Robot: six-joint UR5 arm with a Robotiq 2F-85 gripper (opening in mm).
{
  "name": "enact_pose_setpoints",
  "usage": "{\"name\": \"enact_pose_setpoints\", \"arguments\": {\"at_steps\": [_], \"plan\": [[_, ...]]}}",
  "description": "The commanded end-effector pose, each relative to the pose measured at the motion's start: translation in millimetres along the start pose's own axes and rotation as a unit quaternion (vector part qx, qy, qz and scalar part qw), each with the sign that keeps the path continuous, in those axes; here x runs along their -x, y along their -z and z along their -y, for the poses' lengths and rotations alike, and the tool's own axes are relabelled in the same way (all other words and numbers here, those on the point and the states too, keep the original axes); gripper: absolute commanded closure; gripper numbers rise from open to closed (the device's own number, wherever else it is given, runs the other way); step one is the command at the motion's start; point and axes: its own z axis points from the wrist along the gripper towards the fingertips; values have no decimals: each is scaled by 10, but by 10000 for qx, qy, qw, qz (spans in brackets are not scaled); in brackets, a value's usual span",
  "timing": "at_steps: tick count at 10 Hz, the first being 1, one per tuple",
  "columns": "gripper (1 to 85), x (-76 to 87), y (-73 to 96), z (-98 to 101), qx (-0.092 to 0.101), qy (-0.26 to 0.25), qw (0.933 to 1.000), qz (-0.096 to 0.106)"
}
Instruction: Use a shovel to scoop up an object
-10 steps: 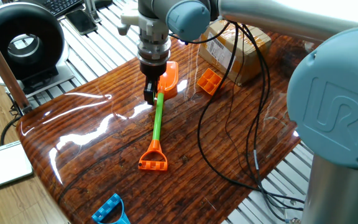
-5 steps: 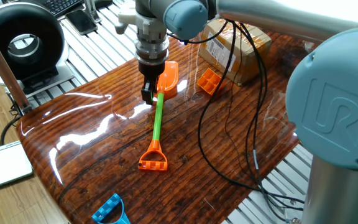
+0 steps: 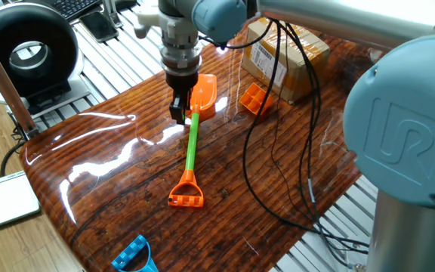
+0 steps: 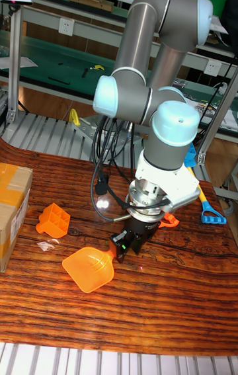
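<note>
- Toy shovel (image 3: 193, 143): orange blade toward the table's far edge, green shaft running back to the D-loop near mid-table. In the tall fixed view the blade (image 4: 88, 268) seems tilted, though we cannot confirm it is off the wood.
- Gripper (image 3: 181, 113): jaws part-open at the shaft just behind the blade. Over the last second we log it edging slightly toward the far edge, shovel barely shifted.
- Orange gridded block (image 3: 254, 98): near the blade, not touching, just beside the cardboard box (image 3: 289, 57).
- Wooden table (image 3: 127, 189): glossy, carrying everything above.
- Blue plastic toy (image 3: 134, 255): at the near edge, well apart.
- Our reading: grasp not yet secured, carrying not begun; scooping not yet started.
</note>
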Motion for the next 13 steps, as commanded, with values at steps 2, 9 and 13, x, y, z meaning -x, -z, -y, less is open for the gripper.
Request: {"name": "enact_pose_setpoints", "arguments": {"at_steps": [2, 9, 13], "plan": [[360, -169, 201, 48, -47, -5, 9999, -155], [360, -170, 217, 92, -79, 174, 9998, -27], [353, -246, 76, 123, -108, 230, 9996, 106]]}}
